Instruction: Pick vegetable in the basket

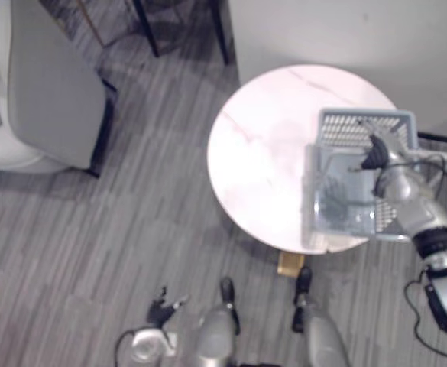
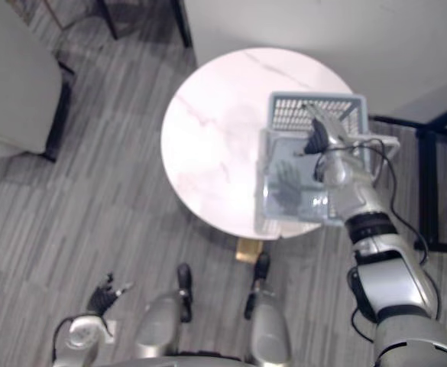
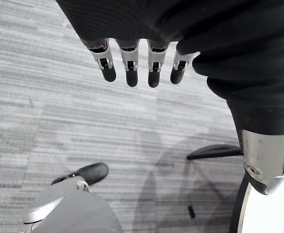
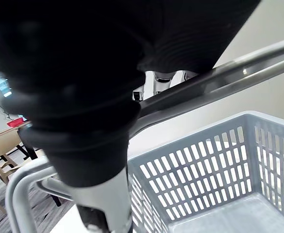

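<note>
Found right hand [image 2: 317, 141] open at the handle [image 4: 219, 77] of the grey basket [image 2: 292, 115]; located the latter directly beneath that hand, on the round table [image 2: 208, 130]. Noted left hand [image 3: 146, 24] well apart over the floor [image 3: 44, 97]; fingers straight, holding nothing.

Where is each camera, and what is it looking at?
Left eye: on the head, looking down at the table, basket and right hand.
Right eye: beside it, same scene, plus left hand hanging low.
Left wrist: past the open left hand to the floor.
Right wrist: along the right hand at the basket's handle.
Shared: the basket.
</note>
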Controlling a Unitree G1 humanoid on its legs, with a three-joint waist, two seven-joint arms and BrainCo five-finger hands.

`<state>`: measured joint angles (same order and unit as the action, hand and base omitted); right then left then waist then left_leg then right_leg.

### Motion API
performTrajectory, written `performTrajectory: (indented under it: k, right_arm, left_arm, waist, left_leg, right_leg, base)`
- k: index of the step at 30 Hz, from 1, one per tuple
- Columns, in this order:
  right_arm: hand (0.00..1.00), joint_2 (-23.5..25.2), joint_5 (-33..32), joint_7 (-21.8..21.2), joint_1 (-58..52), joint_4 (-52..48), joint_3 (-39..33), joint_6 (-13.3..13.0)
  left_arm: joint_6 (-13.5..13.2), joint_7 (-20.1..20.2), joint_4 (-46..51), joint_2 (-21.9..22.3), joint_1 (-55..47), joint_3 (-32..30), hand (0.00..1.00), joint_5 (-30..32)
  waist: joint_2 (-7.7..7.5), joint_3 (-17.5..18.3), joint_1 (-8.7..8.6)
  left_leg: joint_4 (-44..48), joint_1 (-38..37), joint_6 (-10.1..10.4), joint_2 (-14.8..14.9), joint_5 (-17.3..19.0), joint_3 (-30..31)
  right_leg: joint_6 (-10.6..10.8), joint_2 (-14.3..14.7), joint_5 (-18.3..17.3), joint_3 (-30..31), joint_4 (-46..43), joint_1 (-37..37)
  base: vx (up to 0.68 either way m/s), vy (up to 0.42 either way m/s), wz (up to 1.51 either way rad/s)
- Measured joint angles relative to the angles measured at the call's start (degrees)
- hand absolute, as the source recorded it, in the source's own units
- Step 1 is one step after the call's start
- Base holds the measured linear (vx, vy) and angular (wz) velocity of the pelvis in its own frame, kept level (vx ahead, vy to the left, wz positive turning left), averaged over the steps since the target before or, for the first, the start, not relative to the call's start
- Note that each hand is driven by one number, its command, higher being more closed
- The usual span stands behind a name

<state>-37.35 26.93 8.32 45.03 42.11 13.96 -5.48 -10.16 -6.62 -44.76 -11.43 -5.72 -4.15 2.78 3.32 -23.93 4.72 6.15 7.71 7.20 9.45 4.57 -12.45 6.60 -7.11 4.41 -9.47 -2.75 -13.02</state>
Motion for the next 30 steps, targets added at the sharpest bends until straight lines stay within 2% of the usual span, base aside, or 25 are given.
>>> performTrajectory:
  k: [10, 13, 14, 23, 27, 29, 30]
  right_arm:
    - [0.00, 0.11, -0.03, 0.92, 0.83, -0.08, -0.08, -0.36]
    - [0.00, 0.03, -0.02, 1.09, 2.47, 0.49, -0.09, -0.37]
    - [1.00, 0.00, -0.02, 1.10, 3.67, 0.78, -0.09, -0.36]
    - [1.00, -1.69, 0.01, 3.86, 9.16, 4.01, -1.78, -0.08]
    - [1.00, -1.61, 0.01, 4.56, 8.66, 4.28, -2.70, 0.32]
    - [1.00, -1.20, 0.01, 4.49, 7.52, 3.90, -2.69, 0.77]
    - [1.00, -0.44, 0.04, 4.37, 6.05, 3.43, -2.61, 1.21]
  left_arm:
    - [-0.63, 0.15, -0.18, 0.02, 1.60, 1.70, 0.00, -0.25]
    - [-0.69, 0.28, -0.20, 0.02, 1.77, 2.17, 0.00, -0.25]
    - [-0.79, 0.28, -0.30, -0.01, 1.94, 2.17, 0.00, -0.25]
    - [-0.99, 0.21, -1.10, 0.07, 3.41, 2.74, 0.00, -0.28]
    - [-1.04, 0.15, -0.98, 0.41, 3.68, 2.72, 0.00, -0.21]
    - [-1.02, 0.15, -0.94, 0.96, 3.65, 2.71, 0.00, -0.08]
    - [-1.02, 0.17, -0.86, 1.43, 3.42, 2.68, 0.00, 0.34]
  waist:
    - [0.00, -0.04, -0.10]
    - [0.44, -0.88, -0.42]
    - [0.63, -1.36, -0.74]
    - [2.05, -2.64, -0.82]
    - [2.02, -2.69, -0.74]
    - [1.93, -2.74, -0.24]
    - [1.89, -2.76, 0.21]
  left_leg:
    - [-0.71, -0.83, 0.00, -0.27, -0.06, -2.35]
    - [-0.96, -0.76, -0.03, -0.49, -0.09, -2.69]
    - [-0.98, -0.66, -0.04, -0.52, -0.10, -2.67]
    - [-0.96, 0.70, -0.16, -0.61, -0.29, -3.27]
    - [-0.67, 0.11, 0.01, -0.23, -0.08, -4.10]
    - [1.38, -0.54, 0.10, 0.57, 1.34, -4.79]
    - [4.77, -0.71, 0.35, 1.94, 3.58, -5.08]
  right_leg:
    - [-0.14, 0.22, 0.50, 2.45, 0.03, -1.42]
    - [-0.15, 0.18, 0.66, 3.03, 0.10, -1.76]
    - [-0.15, 0.15, 0.66, 3.03, 0.15, -1.80]
    - [0.20, 0.33, 2.28, 3.70, 1.89, -3.00]
    - [0.08, 0.74, 2.36, 4.40, 1.89, -2.74]
    - [0.07, 1.44, 2.36, 5.56, 1.88, -1.91]
    - [0.06, 2.49, 2.35, 6.78, 1.69, -1.01]
  base:
    - [0.01, -0.001, -0.12]
    - [0.00, 0.000, -0.07]
    - [0.00, 0.000, 0.00]
    - [0.01, -0.003, -0.02]
    - [0.00, -0.010, -0.09]
    - [0.02, -0.027, -0.37]
    - [0.01, -0.034, -0.44]
